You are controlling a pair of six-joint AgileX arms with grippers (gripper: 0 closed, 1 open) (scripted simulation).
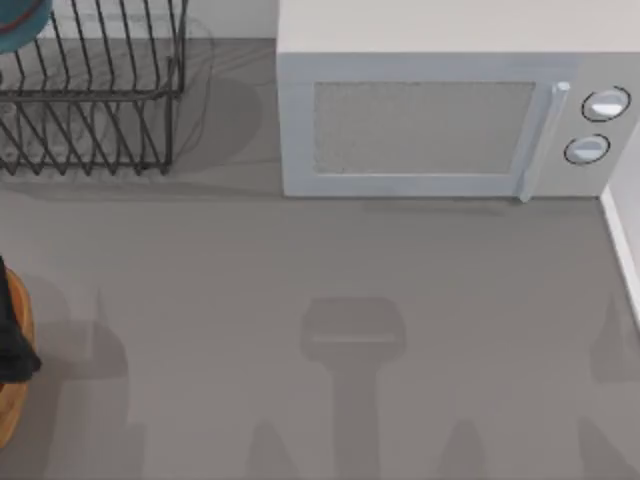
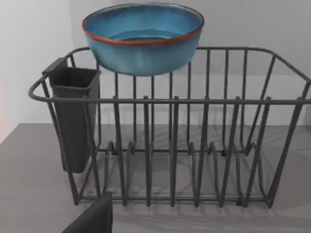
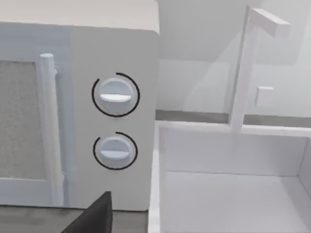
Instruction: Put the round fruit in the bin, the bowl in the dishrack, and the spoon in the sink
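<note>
The bowl (image 2: 142, 41), blue-teal inside with a reddish-brown rim, stands upright high at the back of the black wire dishrack (image 2: 204, 145), level with its top rail. From above, the bowl (image 1: 20, 25) is at the rack's (image 1: 95, 100) back left corner. Nothing grips it. One dark finger (image 2: 95, 218) of my left gripper points at the rack from in front. A black part of my left arm (image 1: 12, 335) sits at the table's left edge. My right gripper's finger (image 3: 92, 216) faces the white sink (image 3: 233, 194). The round fruit and spoon are out of view.
A white microwave (image 1: 430, 120) with two knobs stands at the back, right of the rack. The sink's rim (image 1: 622, 250) runs along the right edge, with a faucet (image 3: 243, 73) behind. A dark cutlery holder (image 2: 73, 116) hangs on the rack. An orange-brown object (image 1: 12, 400) lies at the left edge.
</note>
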